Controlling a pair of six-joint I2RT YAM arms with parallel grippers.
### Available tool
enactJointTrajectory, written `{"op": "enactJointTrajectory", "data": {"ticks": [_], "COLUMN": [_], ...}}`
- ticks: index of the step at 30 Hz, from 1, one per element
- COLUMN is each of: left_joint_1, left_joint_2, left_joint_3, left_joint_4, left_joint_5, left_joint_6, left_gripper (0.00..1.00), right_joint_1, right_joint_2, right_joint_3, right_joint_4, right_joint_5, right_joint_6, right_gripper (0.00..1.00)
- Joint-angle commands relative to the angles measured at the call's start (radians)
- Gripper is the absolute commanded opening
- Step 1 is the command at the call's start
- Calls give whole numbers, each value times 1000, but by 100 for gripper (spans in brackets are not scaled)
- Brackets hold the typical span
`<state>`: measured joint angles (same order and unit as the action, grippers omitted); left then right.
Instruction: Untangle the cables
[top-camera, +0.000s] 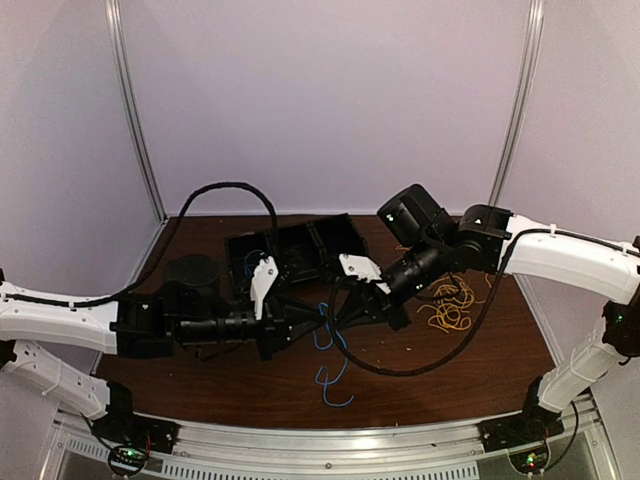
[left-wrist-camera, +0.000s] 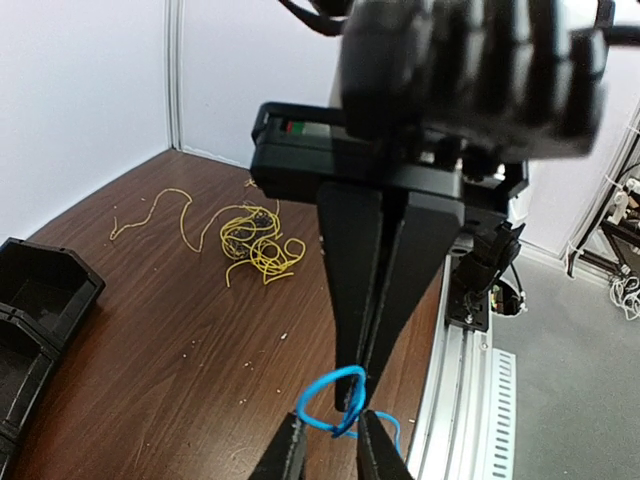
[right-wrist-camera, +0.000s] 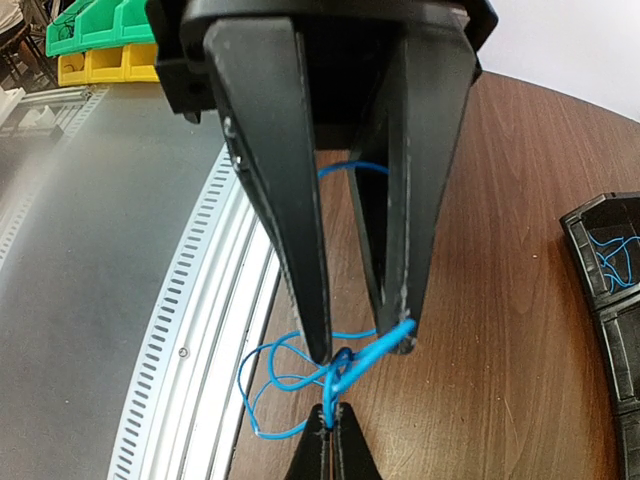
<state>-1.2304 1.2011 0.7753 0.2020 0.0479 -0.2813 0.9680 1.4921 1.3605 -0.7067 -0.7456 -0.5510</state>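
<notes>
Blue cable (top-camera: 330, 352) between both hands; yellow cables (top-camera: 450, 305), black bins (top-camera: 300, 250) nearby.

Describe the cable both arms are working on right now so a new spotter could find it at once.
Start at the brown table and look at its middle, near the front edge, where the two end effectors meet. The blue cable is pinched there and trails toward the rail. It is the only blue loop out on the tabletop; the yellow bundle lies apart to the right.
</notes>
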Motion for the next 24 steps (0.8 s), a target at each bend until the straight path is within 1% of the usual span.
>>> {"op": "enactJointTrajectory", "data": {"ticks": [1,6,10,13,16,20,24], "left_joint_1": [-3,-3,-3,-2,-2,-3,-3], "left_joint_2": [-58,-22,1,16,20,27,19], "left_joint_3": [-8,10,12,22,26,30,28], "left_joint_4": [-3,-14,-8,-24,-23,-20,-13], "left_joint_5": [-25,11,40,33,27,29,32], "left_joint_6": [19,24,27,33,38,39,40], "left_gripper": [16,12,16,19,20,27,25], "right_joint_1": [-6,-6,-7,-6,-6,-6,-7], "right_joint_2": [-23,-19,-19,-19,-18,-18,-16], "right_joint_3": [-9,-4,-5,-5,-6,-7,-13], "right_joint_4": [4,6,6,8,9,10,13], "right_joint_5": [-18,-19,-17,-17,-17,-17,-12], "right_joint_6": [-4,-3,0,2,2,2,2], "right_gripper": [0,0,0,0,0,0,0]}}
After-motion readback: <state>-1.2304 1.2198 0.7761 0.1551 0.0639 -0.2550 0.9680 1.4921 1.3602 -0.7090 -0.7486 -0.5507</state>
